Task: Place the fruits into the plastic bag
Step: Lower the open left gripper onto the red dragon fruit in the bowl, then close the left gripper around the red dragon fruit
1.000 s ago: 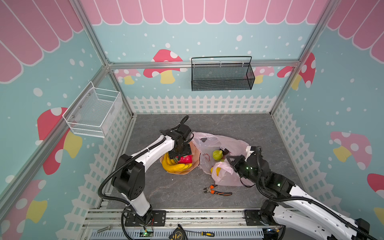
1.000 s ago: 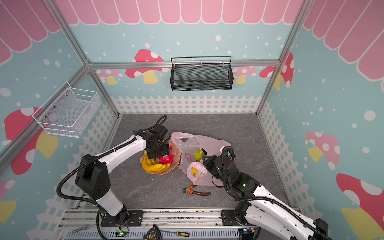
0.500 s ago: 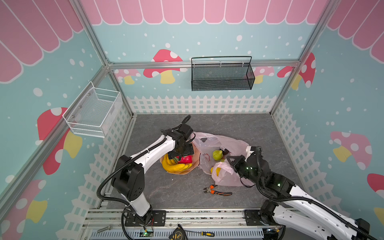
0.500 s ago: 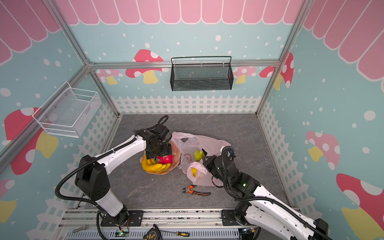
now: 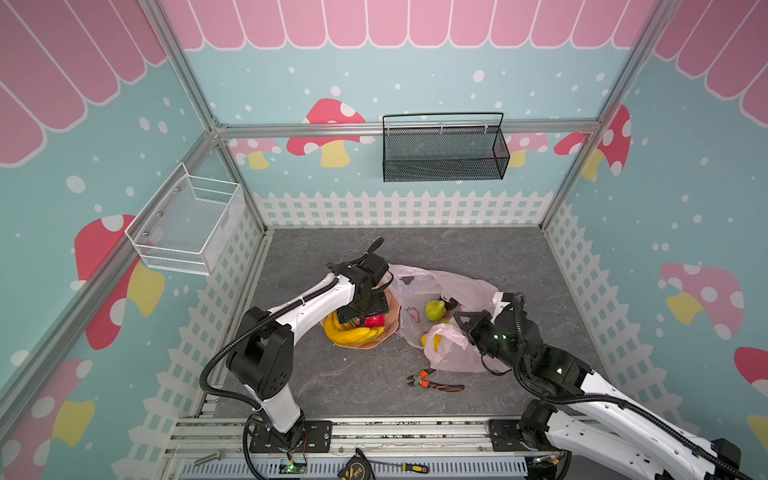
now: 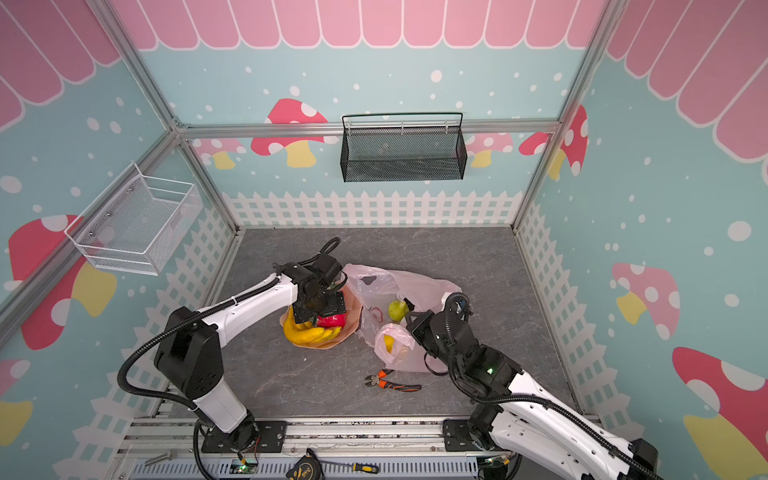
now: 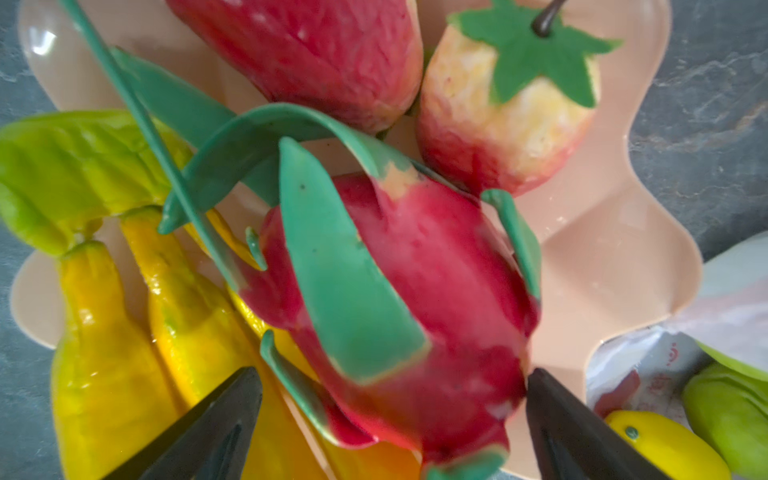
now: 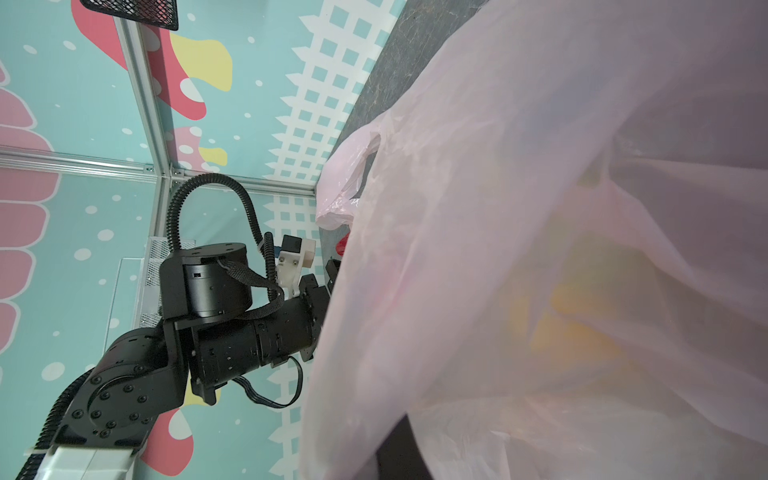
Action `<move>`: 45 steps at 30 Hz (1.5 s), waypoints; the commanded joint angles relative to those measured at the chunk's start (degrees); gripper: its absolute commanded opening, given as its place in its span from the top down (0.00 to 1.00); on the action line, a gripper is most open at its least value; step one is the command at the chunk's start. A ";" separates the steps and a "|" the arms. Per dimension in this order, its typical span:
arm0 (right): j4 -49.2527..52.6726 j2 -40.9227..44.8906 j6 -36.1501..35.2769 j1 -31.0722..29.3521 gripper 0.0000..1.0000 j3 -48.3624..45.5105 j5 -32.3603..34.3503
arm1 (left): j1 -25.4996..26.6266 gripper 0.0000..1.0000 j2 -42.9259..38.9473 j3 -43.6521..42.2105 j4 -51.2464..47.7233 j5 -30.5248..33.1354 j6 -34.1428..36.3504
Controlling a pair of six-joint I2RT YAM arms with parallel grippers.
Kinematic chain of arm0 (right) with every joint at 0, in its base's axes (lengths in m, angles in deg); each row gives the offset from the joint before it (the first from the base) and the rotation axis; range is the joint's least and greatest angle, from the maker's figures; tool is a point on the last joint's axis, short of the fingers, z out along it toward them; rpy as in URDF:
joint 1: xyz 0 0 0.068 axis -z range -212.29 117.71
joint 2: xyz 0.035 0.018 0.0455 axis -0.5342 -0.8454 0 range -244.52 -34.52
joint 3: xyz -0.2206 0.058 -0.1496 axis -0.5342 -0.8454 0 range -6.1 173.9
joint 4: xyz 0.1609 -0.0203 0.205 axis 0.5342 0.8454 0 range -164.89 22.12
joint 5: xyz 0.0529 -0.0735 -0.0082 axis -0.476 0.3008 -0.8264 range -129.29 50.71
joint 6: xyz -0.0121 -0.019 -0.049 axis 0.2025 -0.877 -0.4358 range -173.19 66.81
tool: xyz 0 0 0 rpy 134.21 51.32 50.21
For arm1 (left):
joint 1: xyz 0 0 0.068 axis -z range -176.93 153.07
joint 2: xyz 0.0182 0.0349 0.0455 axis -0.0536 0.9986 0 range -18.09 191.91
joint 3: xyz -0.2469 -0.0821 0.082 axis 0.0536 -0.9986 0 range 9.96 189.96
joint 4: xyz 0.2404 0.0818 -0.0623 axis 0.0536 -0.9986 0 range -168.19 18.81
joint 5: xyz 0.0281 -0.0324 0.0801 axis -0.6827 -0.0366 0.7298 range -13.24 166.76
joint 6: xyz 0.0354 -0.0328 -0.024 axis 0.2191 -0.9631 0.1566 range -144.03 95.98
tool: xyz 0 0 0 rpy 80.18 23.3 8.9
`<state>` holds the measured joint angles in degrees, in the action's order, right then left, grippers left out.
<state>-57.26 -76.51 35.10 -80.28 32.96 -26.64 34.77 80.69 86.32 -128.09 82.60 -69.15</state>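
My left fingers [image 5: 360, 312] stand wide above the plate [image 7: 602, 249], one black tip on each side of a dragon fruit [image 7: 415, 291], gripping nothing. The dragon fruit is glossy magenta with stiff, curling green scales. Beside it on the plate lie a waxy yellow banana bunch [image 7: 124, 353] with a ribbed yellow-green stem end, a wrinkled red fruit [image 7: 311, 54] and a blotchy red-and-cream fruit [image 7: 498, 124] with a flat green leaf cap. The plate is smooth, peach-coloured and wavy-edged.

My right fingers [image 5: 458, 317] are closed on the edge of the plastic bag [image 5: 457, 286], whose film hangs across the right wrist view. The plastic bag is thin, crinkled, translucent pink, and lies just beside the plate. In its open mouth sits a bumpy green fruit [image 5: 434, 309]; a lemon [image 5: 432, 341] shows yellow through the film.

The bench [image 5: 457, 249] is grey, marbled and matte. Orange-handled pliers [image 5: 436, 380] lie on it near the bag. Teal walls [image 5: 415, 83] printed with mushrooms and a white picket fence enclose it. A black mesh basket [image 5: 444, 149] hangs on the back wall, a white wire basket [image 5: 187, 224] on the left.
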 commanded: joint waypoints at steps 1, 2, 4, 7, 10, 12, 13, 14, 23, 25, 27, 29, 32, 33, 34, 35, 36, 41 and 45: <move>0.66 0.66 -0.27 0.17 1.00 1.13 0.89 | 0.16 0.00 1.38 -0.99 1.00 2.95 -2.05; 0.75 0.60 -0.24 0.14 1.00 1.15 0.73 | 0.19 0.00 1.80 -1.04 1.16 3.37 -2.16; 0.77 0.59 -0.30 0.11 1.00 1.15 0.72 | 0.20 0.00 2.59 -1.25 1.63 3.57 -2.36; 0.78 0.35 -0.31 0.17 1.00 1.25 0.68 | 0.16 0.00 3.64 -1.96 2.92 4.12 -2.70; 0.81 0.08 -0.56 0.13 1.00 1.54 0.53 | 0.15 0.00 4.79 -2.33 3.91 3.70 -2.78; 0.86 -0.09 -0.59 0.14 1.00 1.71 0.42 | 0.17 0.00 5.23 -2.86 4.81 3.30 -2.95; 0.91 -0.03 -0.59 0.20 1.00 1.82 0.50 | 0.18 0.00 5.49 -3.03 5.19 3.04 -2.95; 0.91 -0.08 -0.62 0.17 1.00 1.84 0.55 | 0.20 0.00 5.70 -3.14 5.33 2.78 -2.89; 0.87 -0.62 -0.91 0.22 1.00 2.24 0.62 | 0.20 0.03 5.98 -3.50 6.96 0.40 -1.52; 0.83 -0.78 -0.94 0.16 1.00 2.36 0.56 | 0.18 0.05 5.90 -3.58 7.24 -0.03 -1.30; 0.83 -0.87 -0.97 0.18 1.00 2.43 0.70 | 0.18 0.09 5.57 -3.67 7.45 -0.41 -0.94; 0.86 -0.80 -0.94 0.18 1.00 2.54 0.73 | 0.03 0.13 4.83 -3.74 7.59 -0.83 -0.63; 0.87 -0.71 -0.94 0.19 0.99 2.51 0.89 | -0.05 0.19 3.07 -3.75 7.51 -1.38 -0.19; 0.83 -0.63 -0.98 0.18 1.00 2.57 0.89 | -0.14 0.21 2.47 -3.63 7.43 -1.66 0.01; 0.86 -0.69 -1.01 0.20 1.00 2.51 0.83 | -0.07 0.22 1.78 -3.67 7.39 -1.80 0.11; 0.87 -0.71 -0.92 0.17 1.00 2.52 0.90 | -0.11 0.24 1.08 -3.58 7.08 -1.96 0.17; 0.87 -0.67 -0.93 0.12 1.00 2.55 0.96 | -0.10 0.25 0.57 -3.43 6.80 -2.20 0.35; 1.00 -0.54 -0.84 0.19 1.00 2.55 1.03 | -0.17 0.34 -2.81 -2.39 5.86 -3.20 1.25; 1.27 -0.36 -0.60 0.13 1.00 2.47 1.25 | -0.33 0.35 -5.03 -0.77 4.29 -3.63 1.99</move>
<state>-56.58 -77.30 34.25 -80.28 33.95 -26.60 34.60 79.16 83.87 -122.63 79.45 -68.14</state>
